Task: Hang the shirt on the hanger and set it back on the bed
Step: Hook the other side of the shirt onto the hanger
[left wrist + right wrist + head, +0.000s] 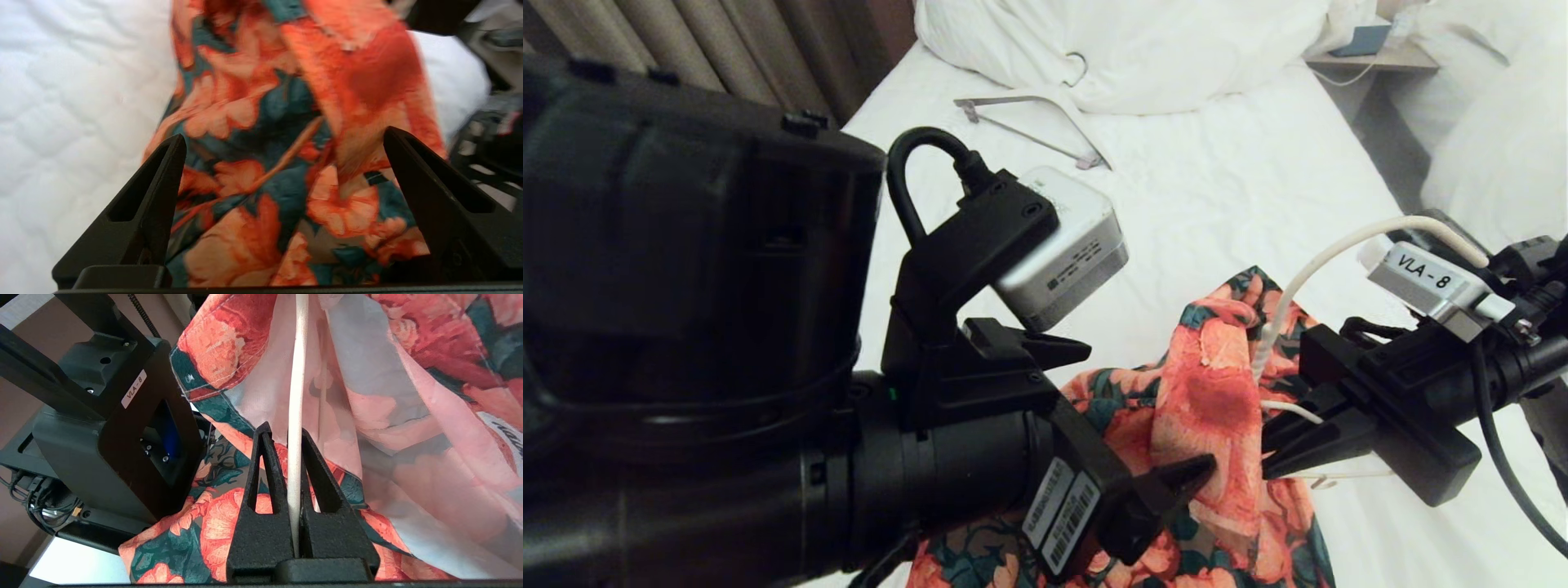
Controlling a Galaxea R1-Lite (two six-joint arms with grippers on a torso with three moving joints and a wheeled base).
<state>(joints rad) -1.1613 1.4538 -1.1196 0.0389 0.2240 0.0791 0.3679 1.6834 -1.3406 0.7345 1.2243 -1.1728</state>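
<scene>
Left tool (1152,425), jaws apart, faces the shirt (1217,392) on its right; right tool (291,498) clamps the upright hanger (296,396).

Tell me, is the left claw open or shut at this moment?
Open. The left claw has its two black fingers far apart, and the shirt hangs before them, not pinched.

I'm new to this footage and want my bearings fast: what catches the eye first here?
The floral shirt stands out, bunched in orange and green on the white bed between both arms. The right gripper has its jaws shut on the thin cream hanger inside the shirt, while the left gripper is open just before the cloth. A second hanger lies near the duvet.
</scene>
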